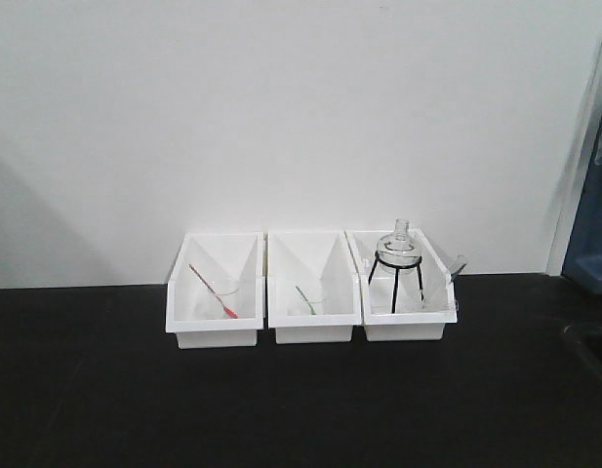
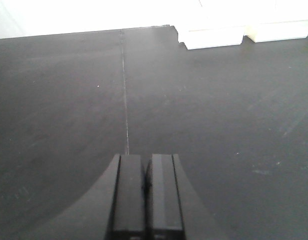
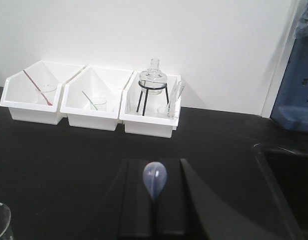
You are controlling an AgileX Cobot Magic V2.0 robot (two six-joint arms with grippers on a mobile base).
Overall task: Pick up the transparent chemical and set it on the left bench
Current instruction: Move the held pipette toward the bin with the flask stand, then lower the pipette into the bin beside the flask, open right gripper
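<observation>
My left gripper point(image 2: 145, 165) hovers pinched shut and empty over the black bench point(image 2: 59, 100), likely the drop spot. Three white bins point(image 3: 91, 120) sit by the wall, well clear. My right gripper point(image 3: 154, 166) clamps the clear pipette point(image 3: 155, 181), bulb forward. A glass point(image 3: 0, 220) to its left could block a leftward swing.

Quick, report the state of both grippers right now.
Left gripper: closed, fingers pressed together with nothing between them.
Right gripper: closed on the transparent pipette, its bluish bulb showing between the fingers.
</observation>
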